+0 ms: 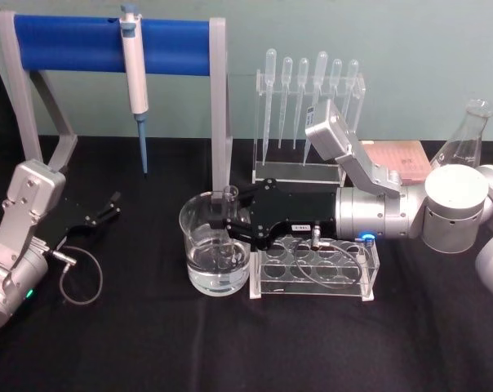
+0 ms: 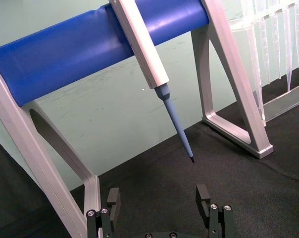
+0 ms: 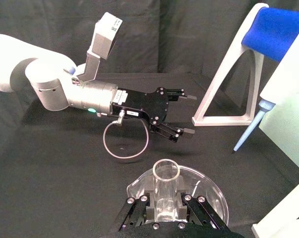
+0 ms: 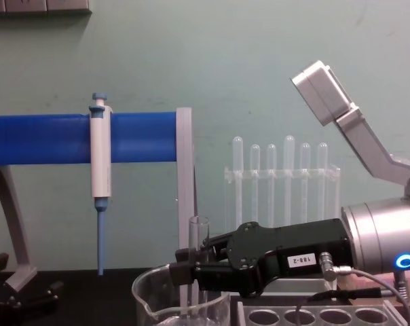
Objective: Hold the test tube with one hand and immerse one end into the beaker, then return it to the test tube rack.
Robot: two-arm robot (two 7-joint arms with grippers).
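The test tube (image 1: pixel 229 214) stands upright inside the beaker (image 1: pixel 199 245), its lower end down in the water. My right gripper (image 1: pixel 227 224) reaches in from the right over the beaker's rim and is shut on the test tube about midway up. The right wrist view looks down on the tube's open rim (image 3: pixel 166 172) between the fingers (image 3: pixel 139 210), with the beaker (image 3: pixel 209 191) below. From the chest, the test tube (image 4: pixel 199 238) rises above the right gripper (image 4: pixel 189 266) and the beaker (image 4: pixel 151 293). My left gripper (image 1: pixel 108 208) rests open at the table's left, with nothing between its fingers (image 2: pixel 114 199).
A blue-barred stand (image 1: pixel 83 42) holds a white blue-tipped pipette (image 1: pixel 135 73) behind the beaker. A clear rack of plastic pipettes (image 1: pixel 308 114) stands at the back. A clear tube rack (image 1: pixel 316 269) sits just right of the beaker under my right wrist. A conical flask (image 1: pixel 467 135) is far right.
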